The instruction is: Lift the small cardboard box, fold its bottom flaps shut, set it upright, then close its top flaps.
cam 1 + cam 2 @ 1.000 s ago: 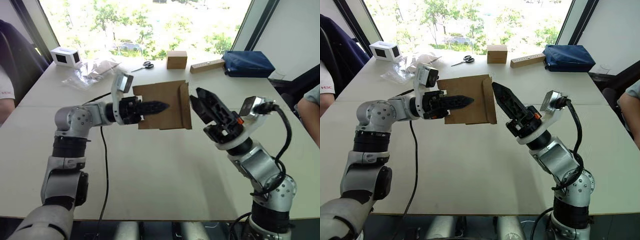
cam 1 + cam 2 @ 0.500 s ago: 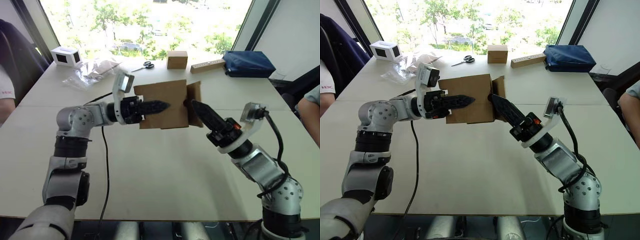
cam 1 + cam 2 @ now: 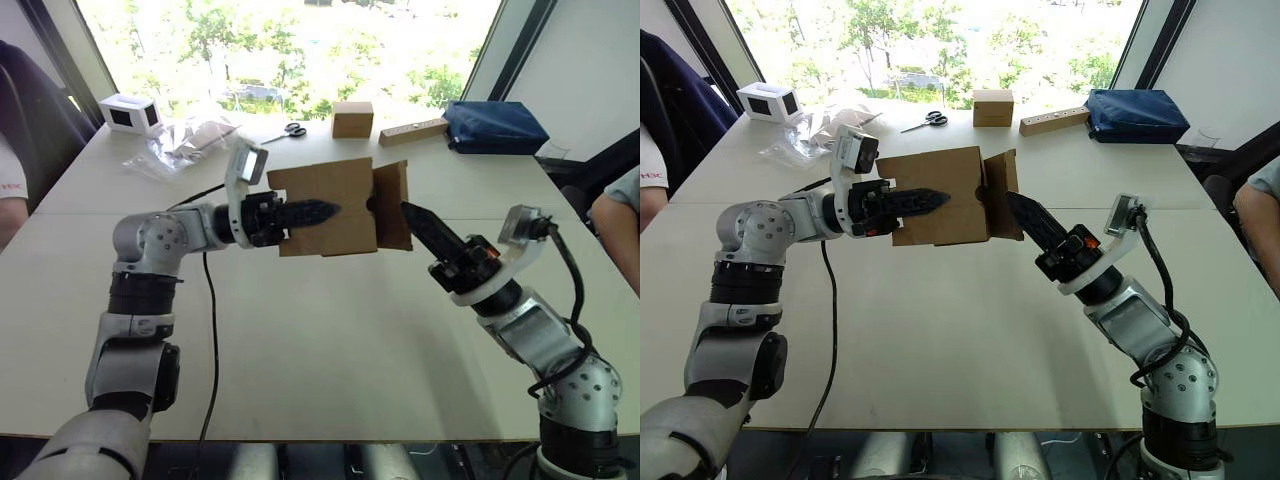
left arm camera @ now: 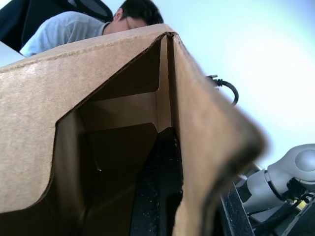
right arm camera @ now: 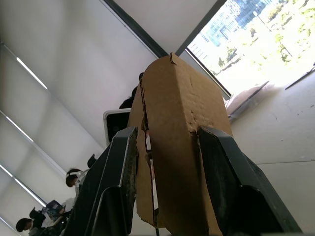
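Note:
The small cardboard box (image 3: 335,205) hangs above the table on its side, one open end facing right. My left gripper (image 3: 312,212) is shut on its near wall, with one black finger (image 4: 158,196) inside the box. A side flap (image 3: 392,203) stands out at the box's right end. My right gripper (image 3: 412,215) points at that flap from the right. In the right wrist view its fingers (image 5: 120,177) stand apart on either side of the cardboard edge (image 5: 179,147), so it is open.
At the table's (image 3: 320,350) far edge lie a small brown cube (image 3: 352,119), a long strip (image 3: 414,131), a blue bag (image 3: 497,127), scissors (image 3: 289,130), plastic bags (image 3: 185,143) and a white device (image 3: 131,113). People sit at both sides.
My right gripper dropped lower and came in to the box's right end, then drew back a little. The right-end flap swung outward from flat. The left gripper held still.

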